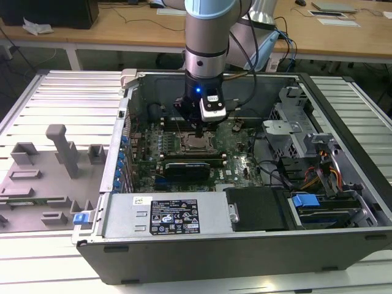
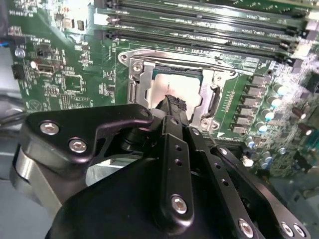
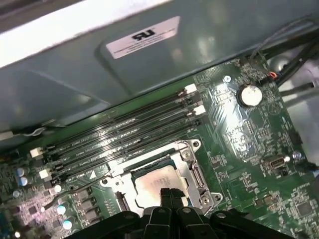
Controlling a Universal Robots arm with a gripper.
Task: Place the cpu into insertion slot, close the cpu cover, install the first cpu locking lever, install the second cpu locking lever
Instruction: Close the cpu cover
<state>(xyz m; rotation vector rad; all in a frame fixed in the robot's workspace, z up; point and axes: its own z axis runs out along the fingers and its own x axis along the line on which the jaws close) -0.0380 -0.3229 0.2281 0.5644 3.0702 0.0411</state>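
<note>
Wooden desks [image 1: 122, 27] stand behind a slatted metal table [image 1: 67, 98], where an open computer case [image 1: 343, 153] lies on its side next to a grey tray of fixtures [image 1: 43, 177]. From the exterior view, the arm [image 1: 208, 37] reaches straight down into the case, and the gripper [image 1: 199, 130] hangs over the middle of the motherboard [image 1: 245, 162].

Both wrist views look in closer. In the second wrist view, the gripper [image 2: 174, 103] has its black fingers pressed together with nothing between them. The tip is over the cpu [image 2: 172, 87], though I cannot tell whether it touches. The cpu sits in the insertion slot [image 2: 212, 99], with the silvery cpu cover [image 2: 141, 82] lying around it. The long black memory slots [image 2: 199, 25] run just beside the socket.

The first wrist view looks from the opposite side. It shows a round coin battery [image 3: 249, 94] and the case wall with its white label [image 3: 142, 37] beyond the memory slots.
</note>
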